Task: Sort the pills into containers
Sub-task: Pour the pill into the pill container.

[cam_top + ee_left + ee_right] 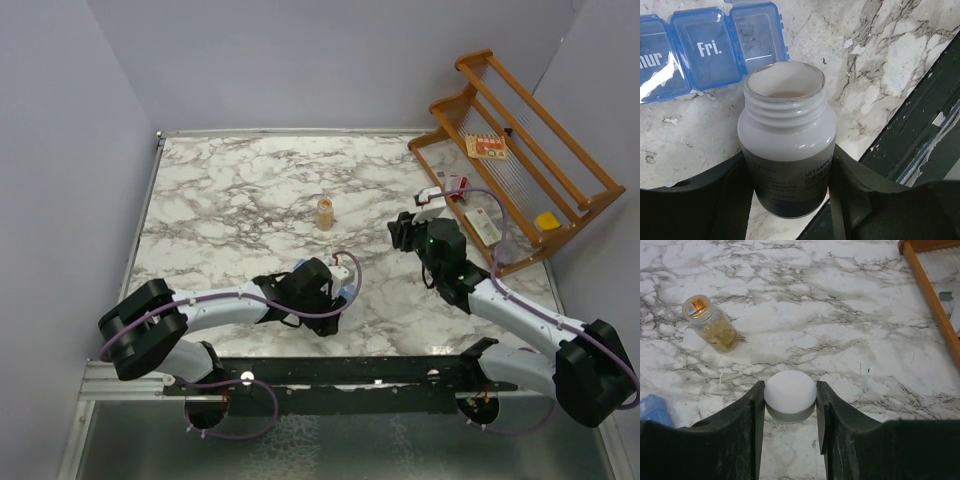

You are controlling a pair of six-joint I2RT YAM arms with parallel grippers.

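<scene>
"Fri." and cut-off "hur." on lids of the containers point(710, 47); "VITAMIN" on dark label of the white bottle point(787, 132)

High rear overhead view, steeply down; two close, low wrist views of the same marble table point(230, 200).

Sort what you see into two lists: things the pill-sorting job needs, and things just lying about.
Job: blue day-marked containers; open vitamin bottle; white cap.
Lying about: wooden rack; amber bottle, untouched.

The amber bottle point(325, 212) is standing mid-frame on the tabletop point(230, 190), the rack point(545, 122) sitting upper right, the containers point(705, 47) lying behind the open bottle point(786, 150).
</scene>
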